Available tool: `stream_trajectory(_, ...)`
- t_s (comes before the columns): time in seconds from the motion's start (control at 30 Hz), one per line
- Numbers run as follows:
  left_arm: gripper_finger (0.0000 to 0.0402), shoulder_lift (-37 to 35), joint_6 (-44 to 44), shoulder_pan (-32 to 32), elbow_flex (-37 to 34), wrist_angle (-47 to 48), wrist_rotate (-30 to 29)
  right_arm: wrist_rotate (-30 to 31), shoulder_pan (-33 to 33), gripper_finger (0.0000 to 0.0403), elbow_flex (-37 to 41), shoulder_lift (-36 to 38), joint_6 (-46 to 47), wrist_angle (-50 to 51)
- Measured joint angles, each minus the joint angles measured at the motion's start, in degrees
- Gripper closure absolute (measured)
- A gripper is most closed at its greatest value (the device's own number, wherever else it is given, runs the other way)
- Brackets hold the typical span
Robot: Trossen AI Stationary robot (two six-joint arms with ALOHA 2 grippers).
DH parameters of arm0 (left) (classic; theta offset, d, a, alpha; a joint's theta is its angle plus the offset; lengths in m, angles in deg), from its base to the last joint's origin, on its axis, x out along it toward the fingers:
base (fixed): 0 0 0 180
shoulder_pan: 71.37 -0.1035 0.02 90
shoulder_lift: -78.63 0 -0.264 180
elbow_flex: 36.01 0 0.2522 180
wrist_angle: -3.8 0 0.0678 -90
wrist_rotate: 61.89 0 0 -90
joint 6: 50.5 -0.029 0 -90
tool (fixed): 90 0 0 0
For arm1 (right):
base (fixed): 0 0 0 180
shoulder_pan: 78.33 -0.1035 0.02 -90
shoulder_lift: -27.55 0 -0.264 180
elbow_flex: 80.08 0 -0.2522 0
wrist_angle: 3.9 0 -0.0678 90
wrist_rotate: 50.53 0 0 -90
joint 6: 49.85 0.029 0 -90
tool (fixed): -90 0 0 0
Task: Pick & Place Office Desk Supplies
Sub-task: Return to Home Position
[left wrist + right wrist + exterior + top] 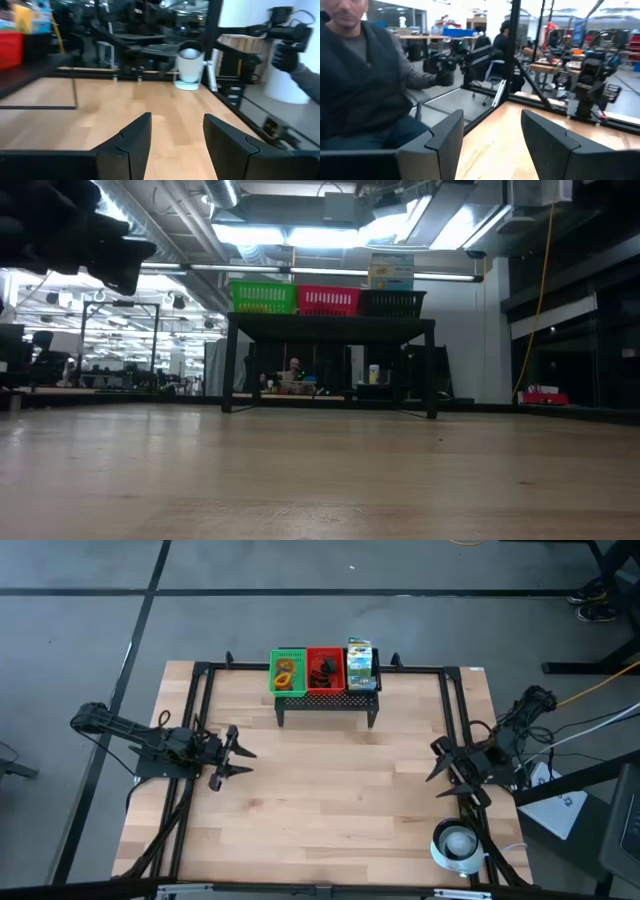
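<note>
- My left gripper [232, 755] is over the left side of the pale wooden table [330, 805], its two dark fingers [132, 142] spread apart with nothing between them.
- My right gripper [441, 762] is over the right side, fingers likewise parted and empty.
- The supplies sit on the black mesh stand [328, 708] at the far edge: orange and yellow loops [287, 674] in the green plastic basket [288, 651], small black clips [324, 670] in the red basket [326, 648], and printed packets [360, 657] in the black basket [362, 686].
- A round white object [456, 843] stands at the near right corner.
</note>
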Motion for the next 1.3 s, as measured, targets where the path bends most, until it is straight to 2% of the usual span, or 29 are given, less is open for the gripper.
stream_trajectory(0.2,0.0226,0.00,-0.46,-0.02,0.00,2.38,-2.05,-2.99,0.00,0.0202,0.04,7.88,-0.09,8.30)
stream_trajectory(0.33,0.0226,0.02,1.53,-0.02,0.00,5.23,-2.74,-1.01,0.00,0.0202,1.37,13.26,-0.34,10.95)
stream_trajectory(0.53,0.0226,-0.07,0.08,-0.07,0.00,5.18,-2.84,6.92,0.02,0.0202,7.01,13.25,0.26,7.91)
stream_trajectory(0.67,0.0226,-0.14,-0.21,-0.09,-0.38,5.25,-3.12,6.20,0.01,0.0202,10.85,13.26,-0.05,2.07)
stream_trajectory(0.83,0.0226,-0.13,-0.34,-0.09,-0.44,8.57,-5.34,6.05,0.02,0.0202,14.05,13.27,1.78,-0.11)
stream_trajectory(1.03,0.0226,-0.22,-1.67,-0.09,-0.52,8.60,-5.66,6.64,0.01,0.0202,14.25,13.21,4.89,4.41)
stream_trajectory(1.3,0.0226,-0.22,-2.01,-0.11,-0.59,10.71,-6.48,6.63,0.03,0.0202,14.23,13.23,4.20,4.08)
